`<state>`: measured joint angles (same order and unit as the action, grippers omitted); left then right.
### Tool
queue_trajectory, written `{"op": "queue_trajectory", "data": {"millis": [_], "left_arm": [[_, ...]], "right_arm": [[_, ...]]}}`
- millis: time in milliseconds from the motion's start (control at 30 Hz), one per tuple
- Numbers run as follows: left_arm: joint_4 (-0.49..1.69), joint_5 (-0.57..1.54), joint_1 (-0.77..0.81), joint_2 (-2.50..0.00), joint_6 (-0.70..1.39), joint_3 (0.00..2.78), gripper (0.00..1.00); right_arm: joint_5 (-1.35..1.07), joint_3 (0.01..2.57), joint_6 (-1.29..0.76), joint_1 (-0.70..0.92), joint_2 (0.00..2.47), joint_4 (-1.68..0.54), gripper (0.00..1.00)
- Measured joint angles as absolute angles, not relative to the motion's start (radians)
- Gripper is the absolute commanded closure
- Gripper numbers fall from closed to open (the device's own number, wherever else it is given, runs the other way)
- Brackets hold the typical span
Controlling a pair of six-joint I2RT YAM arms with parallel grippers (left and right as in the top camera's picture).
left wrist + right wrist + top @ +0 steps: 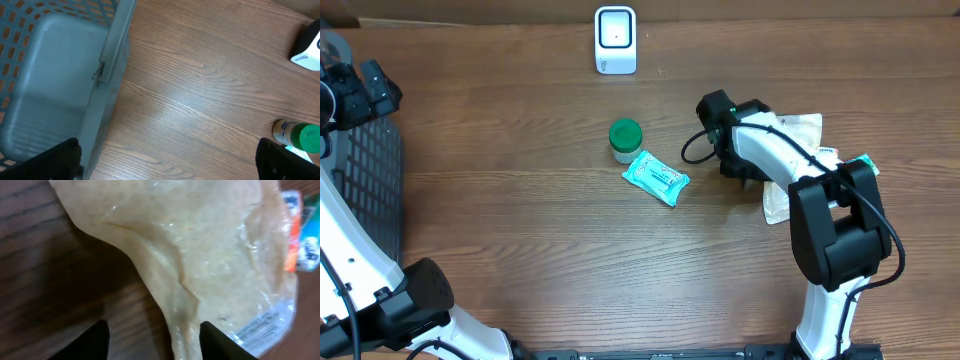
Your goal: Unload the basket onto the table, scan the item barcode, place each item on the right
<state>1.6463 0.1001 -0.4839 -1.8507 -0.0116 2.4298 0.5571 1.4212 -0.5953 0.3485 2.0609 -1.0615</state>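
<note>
Brown wood-grain table (520, 230), read from the near edge to the far. At near right, the right gripper (745, 172) hung over the clear plastic bag of pale flat contents (802, 128). This bag, the task's item, lay at the table's right with its long axis running near to far. The fingers stood spread, straddling an edge of the bag; contact could not be confirmed. Left of the bag lay a teal foil packet (656, 178) and, just beyond it, a green-capped round jar (625, 138). At the far edge stood the white box-shaped scanner (615, 40), far-left of the bag, so the coming move probably called for a lift and carry that way. The right arm was much the nearer. The left gripper (360, 90) hovered at far left over a grey slatted plastic basket (365, 170), fingers wide apart and empty. Only the right wrist view showed a printed label (260, 325) at the bag's corner, possibly the barcode. Only the overhead view showed scanner and bag together.
</note>
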Motion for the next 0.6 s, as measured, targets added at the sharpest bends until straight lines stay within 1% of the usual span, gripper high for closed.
{"op": "queue_trajectory", "data": {"millis": [67, 267, 300, 333, 367, 400, 433, 467, 500, 533, 600], "left_arm": [[1.647, 0.100, -0.484, -1.851, -0.012, 2.430, 0.00], [1.646, 0.100, -0.484, -1.851, -0.012, 2.430, 0.00], [1.647, 0.100, -0.484, -1.851, -0.012, 2.430, 0.00], [1.647, 0.100, -0.484, -1.851, -0.012, 2.430, 0.00], [1.646, 0.100, -0.484, -1.851, -0.012, 2.430, 0.01], [1.647, 0.100, -0.484, -1.851, -0.012, 2.430, 0.00], [1.646, 0.100, -0.484, -1.851, -0.012, 2.430, 0.01], [1.646, 0.100, -0.484, -1.851, -0.012, 2.430, 0.00], [1.646, 0.100, -0.484, -1.851, -0.012, 2.430, 0.01], [1.647, 0.100, -0.484, -1.851, -0.012, 2.430, 0.00], [1.647, 0.100, -0.484, -1.851, -0.012, 2.430, 0.00]], "right_arm": [[0.590, 1.371, -0.604, 0.349, 2.066, -1.018, 0.46], [0.716, 1.322, -0.611, 0.342, 2.065, -0.937, 0.47], [0.728, 1.317, -0.611, 0.338, 2.065, -0.926, 0.48], [0.743, 1.309, -0.613, 0.326, 2.065, -0.907, 0.55], [0.749, 1.305, -0.613, 0.318, 2.065, -0.899, 0.65], [0.753, 1.296, -0.611, 0.303, 2.065, -0.883, 0.73], [0.751, 1.288, -0.614, 0.292, 2.065, -0.873, 0.78], [0.745, 1.282, -0.615, 0.276, 2.066, -0.868, 0.84], [0.734, 1.277, -0.615, 0.266, 2.066, -0.866, 0.93], [0.722, 1.275, -0.611, 0.259, 2.066, -0.863, 0.96], [0.698, 1.274, -0.593, 0.248, 2.065, -0.859, 0.96]]}}
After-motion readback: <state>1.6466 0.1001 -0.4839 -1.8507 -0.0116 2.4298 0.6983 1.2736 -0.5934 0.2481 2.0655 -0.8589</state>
